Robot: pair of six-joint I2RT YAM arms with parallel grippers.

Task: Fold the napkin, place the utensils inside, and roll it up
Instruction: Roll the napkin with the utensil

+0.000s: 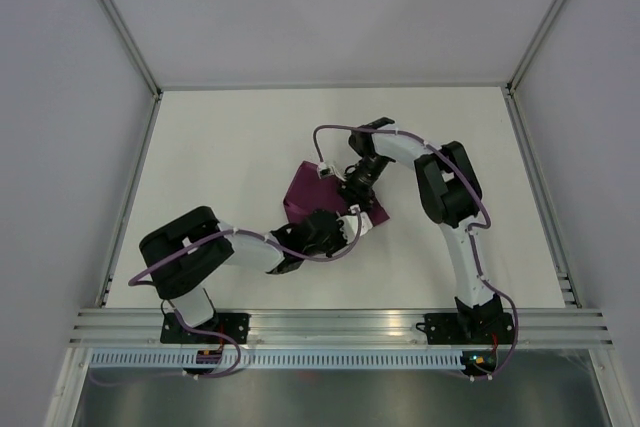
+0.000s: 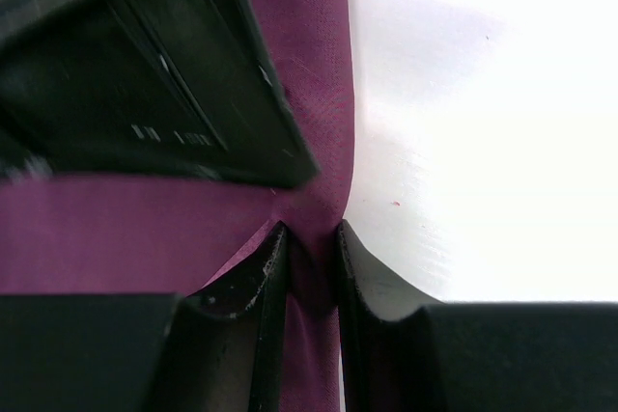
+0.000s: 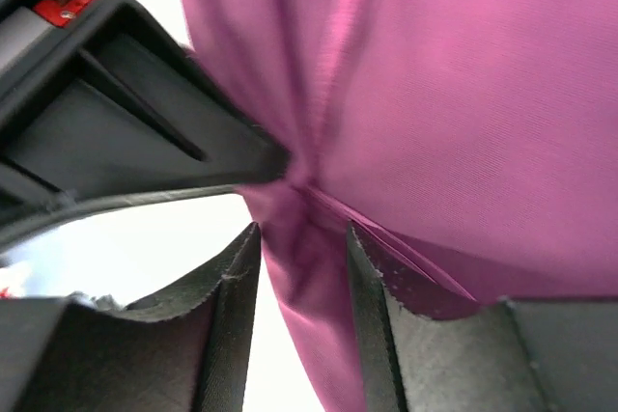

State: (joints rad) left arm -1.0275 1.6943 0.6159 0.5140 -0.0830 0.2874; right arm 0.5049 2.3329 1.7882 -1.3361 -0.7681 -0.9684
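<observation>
Napkin [image 3: 463,113] fills upper right; one fold hangs between my parted fingers [image 3: 227,325], grip unconfirmed; left gripper [image 3: 275,166] meets the cloth at left

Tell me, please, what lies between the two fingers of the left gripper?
A raised fold of the napkin lies there, pinched by the left gripper. The left wrist view shows it plainly.

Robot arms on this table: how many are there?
2: the left arm reaches in from the near left, the right arm from the near right, both meeting over the purple napkin.
</observation>
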